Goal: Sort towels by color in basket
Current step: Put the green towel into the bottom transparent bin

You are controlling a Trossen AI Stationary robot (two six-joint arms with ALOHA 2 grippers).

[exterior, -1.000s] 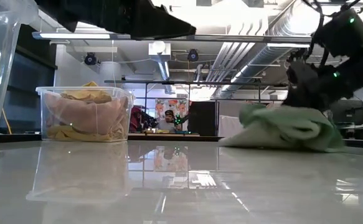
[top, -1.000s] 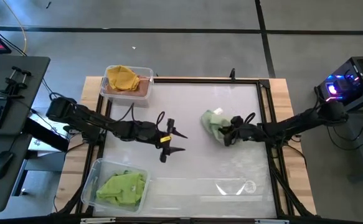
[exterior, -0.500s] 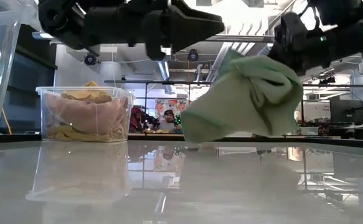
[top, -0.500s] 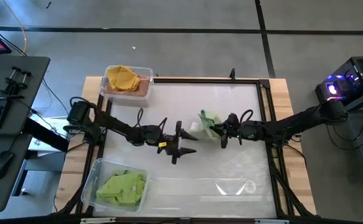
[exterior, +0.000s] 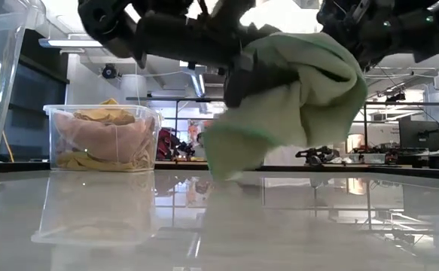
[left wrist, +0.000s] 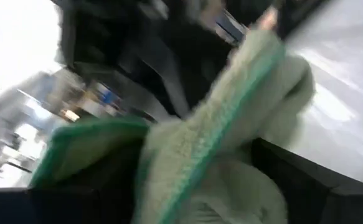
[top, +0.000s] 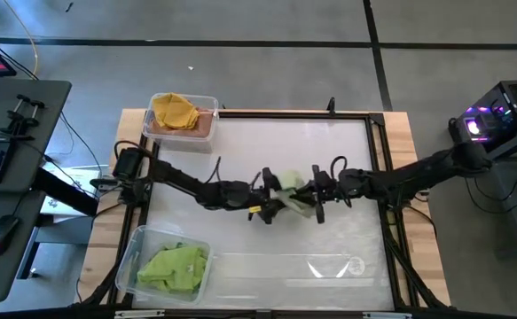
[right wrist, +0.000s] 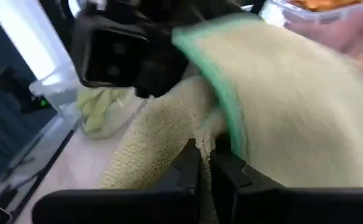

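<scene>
While only the right of the two grippers pinches it, the sage towel (top: pixel 292 192) hangs lengthwise between them.

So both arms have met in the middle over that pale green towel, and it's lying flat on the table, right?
Not quite. Both grippers, left and right, do meet mid-table at the pale green towel, but it isn't lying flat. The low view shows it held up in the air, hanging bunched above the table.
</scene>
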